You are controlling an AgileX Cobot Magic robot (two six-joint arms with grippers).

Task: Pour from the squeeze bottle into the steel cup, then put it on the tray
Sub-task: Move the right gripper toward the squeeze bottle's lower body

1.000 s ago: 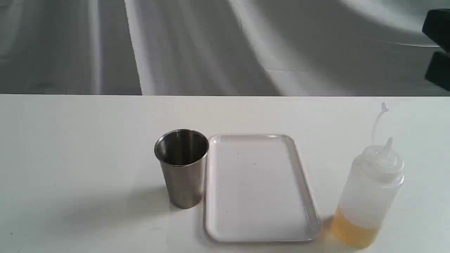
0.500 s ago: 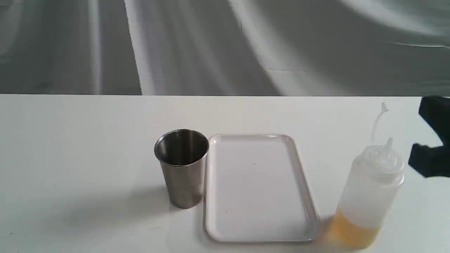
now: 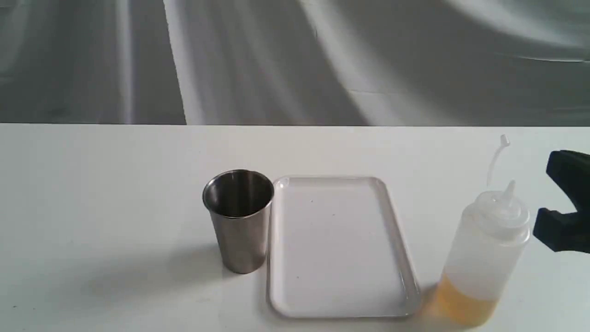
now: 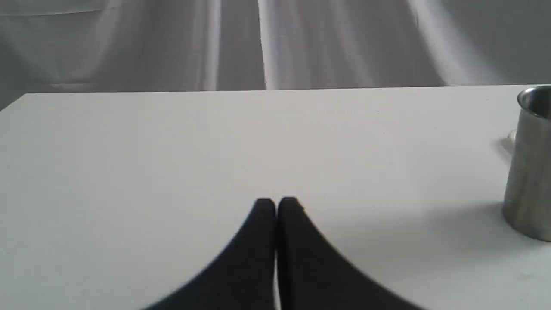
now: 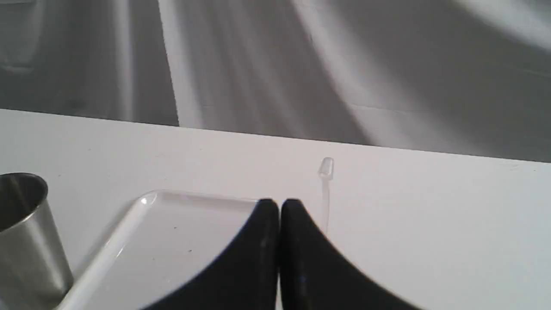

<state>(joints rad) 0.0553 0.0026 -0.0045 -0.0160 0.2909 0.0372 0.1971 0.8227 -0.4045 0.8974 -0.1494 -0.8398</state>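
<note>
The squeeze bottle [image 3: 481, 258] stands upright at the right front of the table, with amber liquid at its bottom and its cap strap [image 5: 326, 172] sticking up. The steel cup [image 3: 238, 219] stands just left of the white tray [image 3: 339, 295], which has nothing on it. My right gripper [image 5: 279, 202] has its fingers pressed together and holds nothing. Its black body [image 3: 564, 228] hovers just right of the bottle's shoulder, apart from it. My left gripper [image 4: 277, 201] is shut over bare table, with the cup [image 4: 527, 163] off to one side. It is out of the exterior view.
A white table [image 3: 115, 184] carries everything. Its far edge meets a grey draped cloth backdrop [image 3: 276, 60]. The bottle stands close to the tray's right front corner and near the table's front edge.
My right gripper has come down from the upper right corner to the level of the bottle's shoulder, just right of it. Bottle, cup and tray have not moved.
</note>
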